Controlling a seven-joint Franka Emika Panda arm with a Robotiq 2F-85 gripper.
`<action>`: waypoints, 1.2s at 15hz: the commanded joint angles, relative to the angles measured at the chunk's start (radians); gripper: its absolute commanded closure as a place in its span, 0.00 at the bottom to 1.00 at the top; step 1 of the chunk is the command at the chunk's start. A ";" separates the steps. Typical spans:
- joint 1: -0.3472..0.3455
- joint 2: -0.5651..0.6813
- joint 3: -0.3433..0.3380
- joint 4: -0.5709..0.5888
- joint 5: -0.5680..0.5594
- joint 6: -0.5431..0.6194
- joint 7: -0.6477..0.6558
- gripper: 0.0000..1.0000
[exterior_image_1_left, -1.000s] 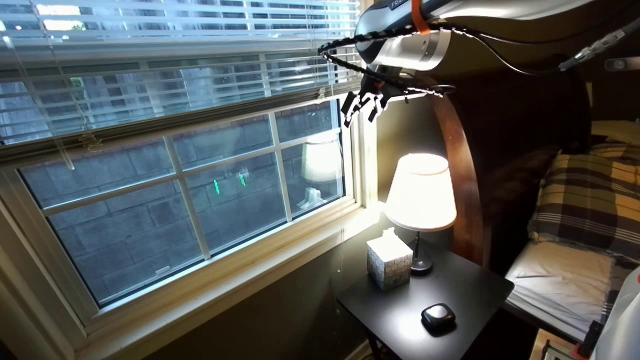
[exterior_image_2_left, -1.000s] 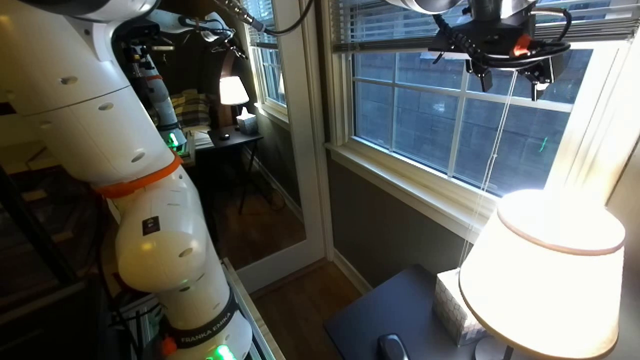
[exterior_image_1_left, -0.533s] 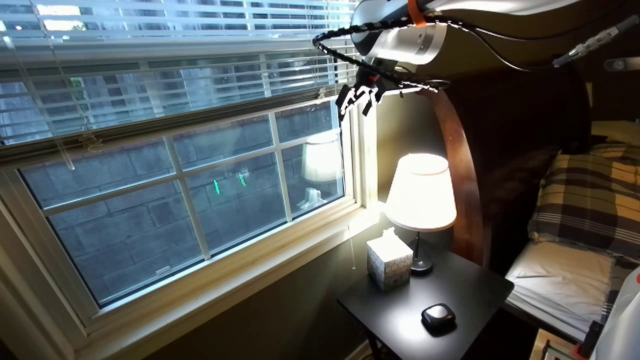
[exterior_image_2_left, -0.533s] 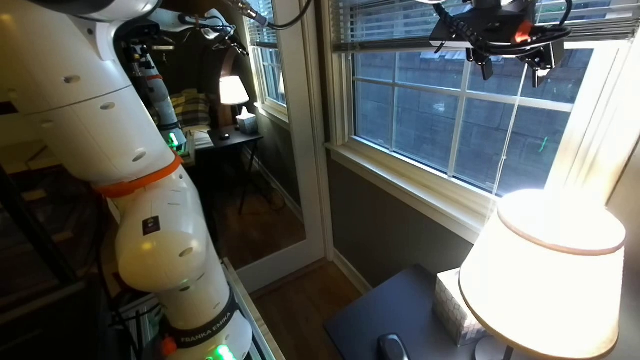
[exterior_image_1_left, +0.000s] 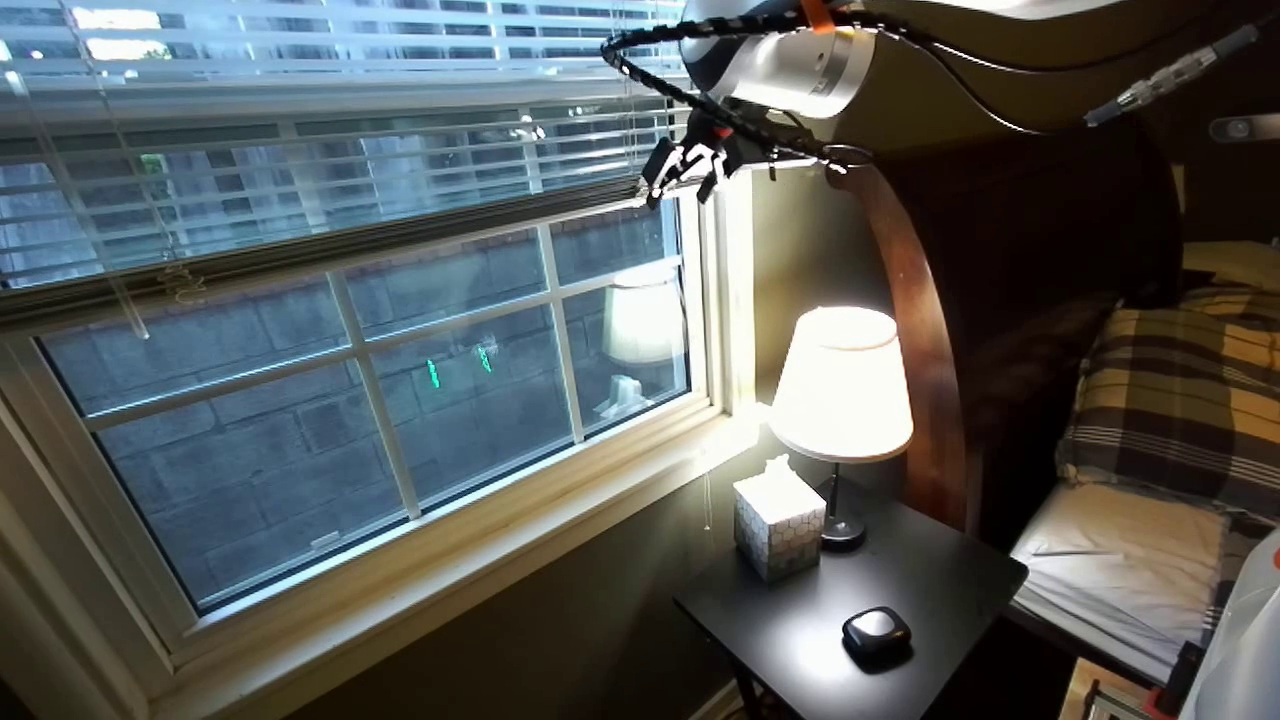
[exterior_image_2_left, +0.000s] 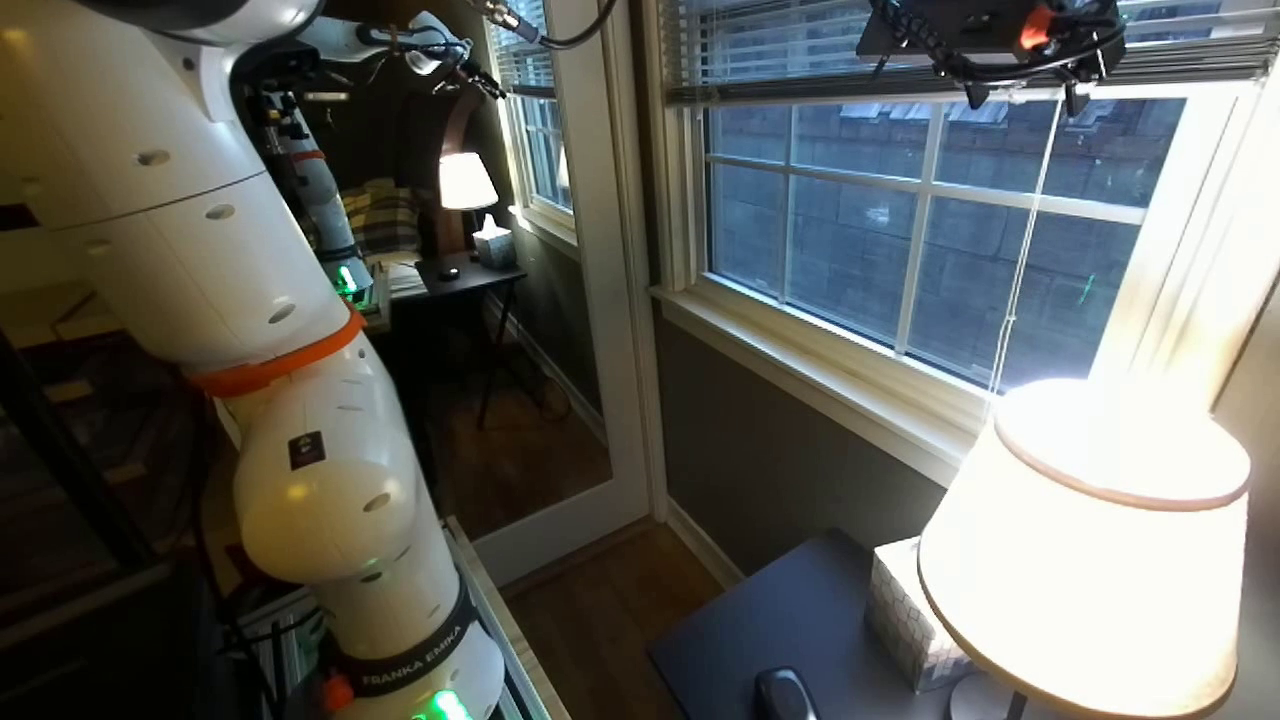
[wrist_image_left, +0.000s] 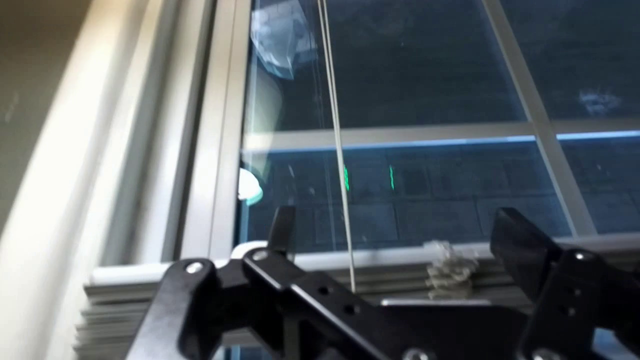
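At right in the wrist view, the blind (wrist_image_left: 130, 275) runs out of frame, partly hidden by my linkage (wrist_image_left: 315, 295). The cord (wrist_image_left: 338, 150) vanishes behind that linkage at the blind's rail; thin, pale and double-stranded, it hangs below the blind, seen between the wide-spread fingers of my gripper (wrist_image_left: 397, 227). Whether it lies level with them or beyond, I can't tell. Farther along the blind's rail, a pale tangle (wrist_image_left: 450, 270) is blurred. In an exterior view my arm (exterior_image_1_left: 800, 70), cut off above, extends from the blind's right, fingers slanting down.
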 joint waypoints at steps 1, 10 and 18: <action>0.023 0.046 0.024 0.099 0.044 0.080 0.011 0.00; -0.036 0.078 0.071 0.303 -0.325 0.009 0.331 0.00; -0.026 0.080 0.083 0.417 -0.292 -0.086 0.360 0.00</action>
